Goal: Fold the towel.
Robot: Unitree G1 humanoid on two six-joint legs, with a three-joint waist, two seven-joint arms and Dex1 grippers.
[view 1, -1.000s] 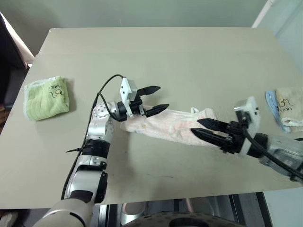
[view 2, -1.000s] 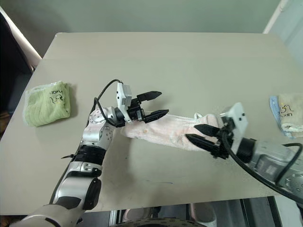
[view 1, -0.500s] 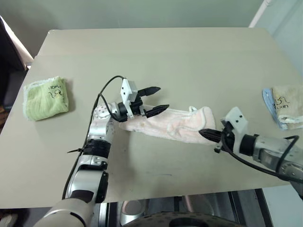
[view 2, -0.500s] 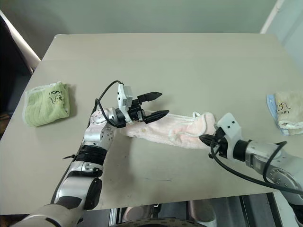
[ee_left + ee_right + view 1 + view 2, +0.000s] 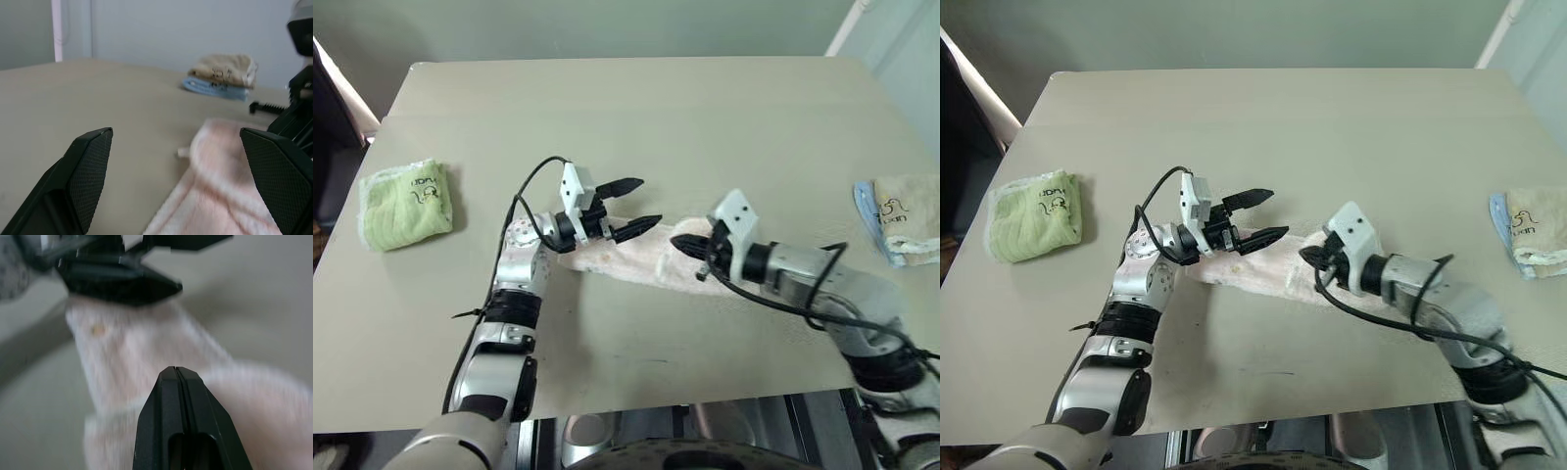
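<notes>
The towel (image 5: 617, 259) is pale pink and lies stretched across the middle of the table, also visible as the towel (image 5: 220, 186) and the towel (image 5: 132, 347). My left gripper (image 5: 634, 206) hovers open just above the towel's left end, nothing between its fingers (image 5: 88, 166). My right gripper (image 5: 683, 245) is shut, its fingers (image 5: 178, 396) pressed together over the towel's right part, and the right end of the cloth looks bunched up and drawn in at the tips. The arm hides where the pinched cloth sits.
A folded lime-green towel (image 5: 408, 203) lies near the table's left edge. A beige folded towel on a blue one (image 5: 901, 217) sits at the right edge, seen too as the beige and blue stack (image 5: 222, 76). The table's front edge (image 5: 636, 397) runs close below my arms.
My right gripper closed at the towel's right end, then swept left over the towel toward my left gripper, and the right end came with it. The left gripper stayed put.
</notes>
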